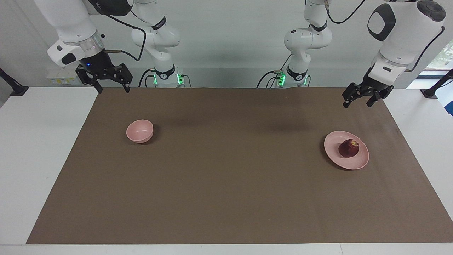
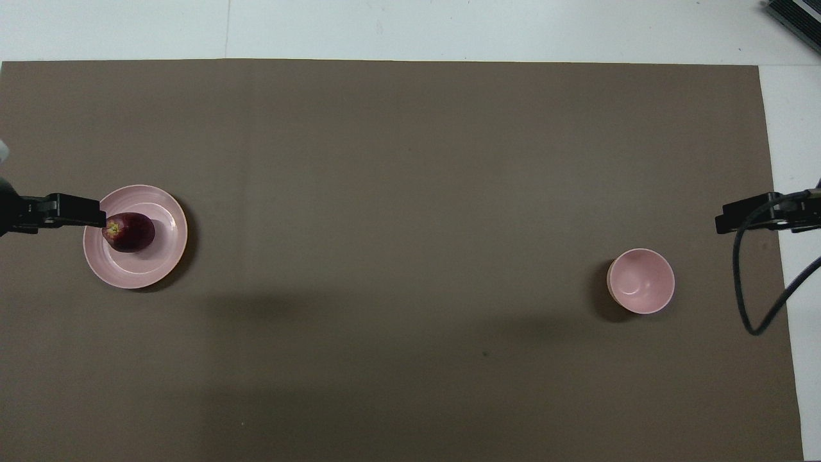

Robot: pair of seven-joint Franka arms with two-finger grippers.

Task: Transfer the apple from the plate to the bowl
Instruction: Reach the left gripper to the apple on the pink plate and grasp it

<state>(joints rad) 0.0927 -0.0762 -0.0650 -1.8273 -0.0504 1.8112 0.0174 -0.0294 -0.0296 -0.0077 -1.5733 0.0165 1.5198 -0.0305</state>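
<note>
the apple [image 1: 349, 148] sits on the plate [image 1: 346, 163] at the left arm's end of the bench [image 1: 226, 198], with its pale patch turned up and toward the left arm. the bowl [image 1: 140, 131] stands well apart at the right arm's end, and nothing lies in it. your left end effector [image 1: 358, 99] hangs in the air with its fingers spread wide and holding nothing, not yet above the plate. the right end effector [image 1: 111, 86] waits raised over the mat's edge, also spread wide and holding nothing.

i'd judge the reach has barely begun. bring the left end effector squarely over the apple, drop straight down, and close across its widest part; it's round and likely to roll on the flat plate, so keep the fingers clear of the rim. no brand, label or writing can be read anywhere.
</note>
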